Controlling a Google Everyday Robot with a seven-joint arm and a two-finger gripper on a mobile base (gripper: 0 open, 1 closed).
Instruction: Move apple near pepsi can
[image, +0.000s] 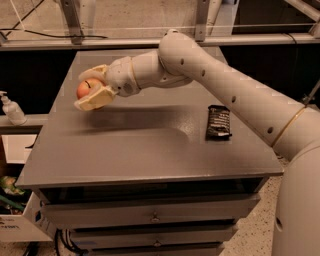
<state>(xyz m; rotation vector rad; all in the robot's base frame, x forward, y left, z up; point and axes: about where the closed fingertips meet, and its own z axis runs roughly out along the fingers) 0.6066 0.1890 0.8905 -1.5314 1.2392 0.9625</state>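
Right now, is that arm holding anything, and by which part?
Yes. The hand, over the table, grips the apple across its middle, pinching it from front and back.

No text, brand, number or sign is legible.

- Flat black snack-bar wrapper (218, 121), lying on the grey tabletop (140, 150): carries pale print on its upper face; the characters cannot be read.
- White cardboard box (15, 225), below the tabletop's left edge: carries a short line of dark print; it cannot be read.
- Cream two-finger gripper (81, 91), positioned above the tabletop's left rear area, jaws closed around the round orange-red apple (90, 87): no marking is visible on either item.
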